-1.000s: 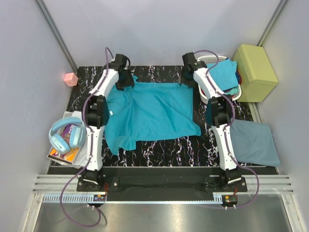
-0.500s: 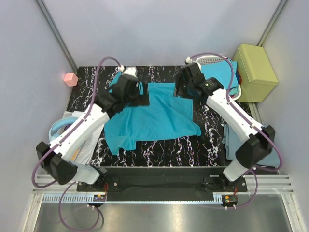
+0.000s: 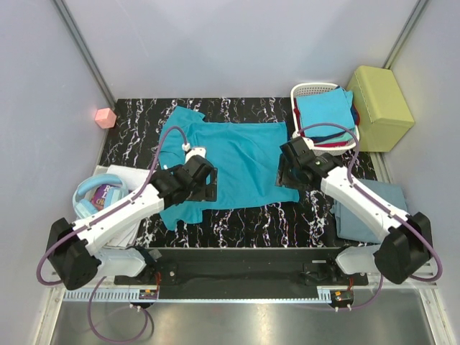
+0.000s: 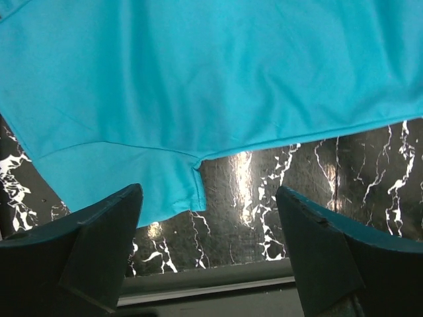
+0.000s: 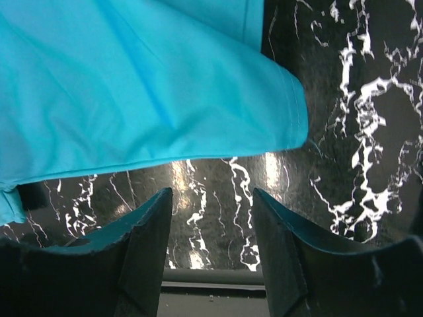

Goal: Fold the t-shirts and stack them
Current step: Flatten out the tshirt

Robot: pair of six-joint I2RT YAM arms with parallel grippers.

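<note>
While the teal t-shirt [image 3: 230, 162] lay spread across the middle of the black marbled surface [image 3: 129, 122], both pincers hung empty over its near edge.
The left pincer [image 4: 208, 205], jaws wide apart and holding nothing, hovered above the near-left sleeve and hem, and the right pincer [image 5: 211, 198], also parted and empty, above the near-right corner. A descent just short of the hem would likely have closed on bare surface. Pinching the sleeve, or one cloth layer only, risked a skewed, bunched fold.
</note>
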